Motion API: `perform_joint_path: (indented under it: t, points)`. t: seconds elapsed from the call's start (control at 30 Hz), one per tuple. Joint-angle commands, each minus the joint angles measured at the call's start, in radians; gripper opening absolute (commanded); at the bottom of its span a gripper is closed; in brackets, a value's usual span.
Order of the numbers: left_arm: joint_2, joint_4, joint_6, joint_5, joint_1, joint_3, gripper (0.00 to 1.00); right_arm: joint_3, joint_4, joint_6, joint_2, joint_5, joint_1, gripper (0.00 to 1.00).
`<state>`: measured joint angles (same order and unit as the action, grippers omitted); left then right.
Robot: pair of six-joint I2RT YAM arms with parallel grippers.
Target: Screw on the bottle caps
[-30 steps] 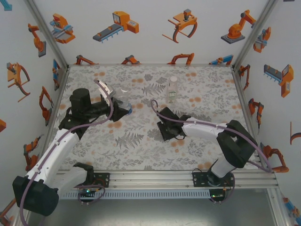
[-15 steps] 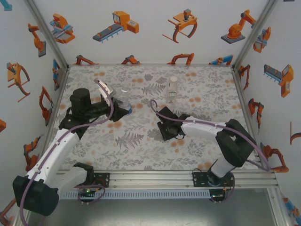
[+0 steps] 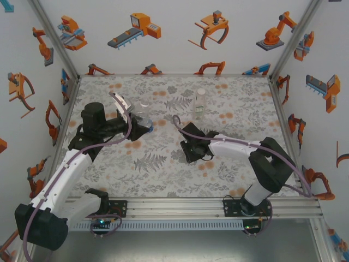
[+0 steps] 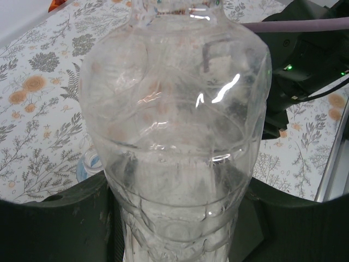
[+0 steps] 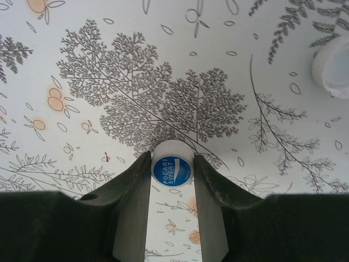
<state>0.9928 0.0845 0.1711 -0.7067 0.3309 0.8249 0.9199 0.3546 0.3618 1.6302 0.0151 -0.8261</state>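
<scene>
My left gripper is clamped tight on the plain clear bottle. In the left wrist view the bottle's ribbed lower body sits between the dark fingers and its shoulder and neck run up out of the top of the picture. From above, I see that gripper over the left-centre of the floral tablecloth, pointing towards the middle. Low beside the bottle on the left is a small blue-tinged object, too hidden for me to say what it is.

My right gripper is nearly closed, and its two fingers pinch a white cap with a blue Pocari Sweat top. The cap is held at the very fingertips, with its printed face towards the wrist camera, directly over the printed cloth. I cannot tell whether it touches the cloth. A second white cap lies on the cloth well off to the upper right in that view, cut by the picture's edge.

In the overhead view, the right gripper is near the middle of the table. The bottle with the green-white label stands upright beyond it, apart from both grippers.
</scene>
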Motion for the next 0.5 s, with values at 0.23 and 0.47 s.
perform_joint_path:
  t: [0.23,0.47]
  points:
    - [-0.003,0.005,0.012,-0.018,-0.003,0.036,0.16,0.034,0.043,-0.001,-0.004,0.026,-0.028,0.41]
    - [-0.006,0.004,0.01,-0.02,-0.003,0.037,0.16,0.025,0.042,0.008,-0.02,0.032,-0.031,0.41]
